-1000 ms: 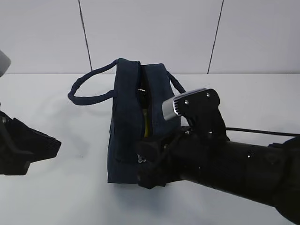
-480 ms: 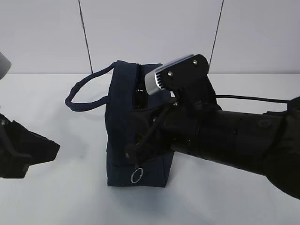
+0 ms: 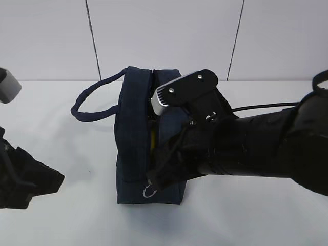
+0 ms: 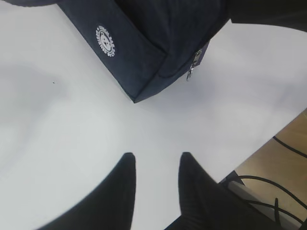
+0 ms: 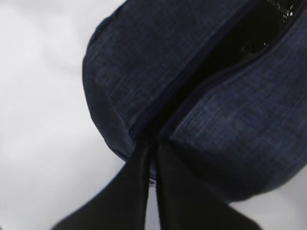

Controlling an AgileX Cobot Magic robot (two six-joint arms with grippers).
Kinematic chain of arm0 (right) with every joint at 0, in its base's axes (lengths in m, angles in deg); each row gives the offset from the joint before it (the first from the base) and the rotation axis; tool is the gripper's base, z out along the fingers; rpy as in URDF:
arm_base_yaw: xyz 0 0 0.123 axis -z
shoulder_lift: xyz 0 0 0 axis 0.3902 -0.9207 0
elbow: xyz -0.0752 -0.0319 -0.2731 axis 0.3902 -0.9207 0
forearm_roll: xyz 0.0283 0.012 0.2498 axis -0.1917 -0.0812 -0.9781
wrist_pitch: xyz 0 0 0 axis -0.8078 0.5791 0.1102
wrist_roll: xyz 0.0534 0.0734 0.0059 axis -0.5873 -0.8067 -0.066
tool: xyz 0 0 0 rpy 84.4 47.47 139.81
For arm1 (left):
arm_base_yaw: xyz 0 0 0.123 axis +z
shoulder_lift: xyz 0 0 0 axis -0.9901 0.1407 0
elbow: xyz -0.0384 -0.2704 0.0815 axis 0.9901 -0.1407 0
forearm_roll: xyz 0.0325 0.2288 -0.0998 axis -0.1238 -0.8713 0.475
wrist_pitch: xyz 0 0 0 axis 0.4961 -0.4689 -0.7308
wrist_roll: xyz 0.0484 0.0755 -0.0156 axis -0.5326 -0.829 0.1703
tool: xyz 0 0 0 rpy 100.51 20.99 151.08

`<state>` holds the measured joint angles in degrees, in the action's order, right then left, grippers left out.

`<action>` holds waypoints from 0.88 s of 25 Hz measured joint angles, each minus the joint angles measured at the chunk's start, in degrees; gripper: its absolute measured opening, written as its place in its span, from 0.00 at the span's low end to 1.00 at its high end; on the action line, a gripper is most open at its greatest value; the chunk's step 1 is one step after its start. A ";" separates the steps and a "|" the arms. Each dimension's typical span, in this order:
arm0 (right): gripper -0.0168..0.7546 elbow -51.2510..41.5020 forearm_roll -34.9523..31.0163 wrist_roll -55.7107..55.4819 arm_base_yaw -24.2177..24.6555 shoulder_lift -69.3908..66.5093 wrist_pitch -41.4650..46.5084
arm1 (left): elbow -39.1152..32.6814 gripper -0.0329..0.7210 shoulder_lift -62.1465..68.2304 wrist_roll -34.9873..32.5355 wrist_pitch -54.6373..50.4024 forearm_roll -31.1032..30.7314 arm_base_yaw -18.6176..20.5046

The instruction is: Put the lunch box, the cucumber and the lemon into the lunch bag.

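Lunch bag [image 3: 134, 148], dark navy boxy fabric: I see it standing upright at the middle of the white table [image 3: 61, 215], its zippered top partly parted, one padded loop handle [image 3: 91, 102] drooping to the left.

Yellow sliver [image 3: 153, 142], visible through the parted top in my exterior view: possibly the lemon; I cannot tell for certain.

Metal ring pull [image 3: 149, 191]: hangs at the near end panel of the bag, low down, just beside my right gripper's black housing.

White round printed emblem [image 4: 105, 40]: on the bag's side panel, seen from my left wrist camera.

Right gripper [image 5: 152, 165]: reaches across from the right to the bag's near end; its two dark fingers lie almost pressed together at the end of the zipper seam [image 5: 192, 84]. Whether they pinch the zipper tab, I cannot tell.

Left gripper [image 4: 156, 167]: low at the near left, well apart from the bag, fingers spread a moderate way with bare table between them, holding nothing.
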<state>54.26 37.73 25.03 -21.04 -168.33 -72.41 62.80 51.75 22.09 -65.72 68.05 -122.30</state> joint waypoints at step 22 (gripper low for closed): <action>0.63 -15.09 -5.76 -1.23 0.00 6.81 -17.68 | 0.00 0.36 0.14 0.00 -1.10 0.49 0.00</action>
<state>39.17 31.96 23.80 -21.04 -161.52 -90.09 62.80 51.89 22.09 -66.83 68.54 -122.30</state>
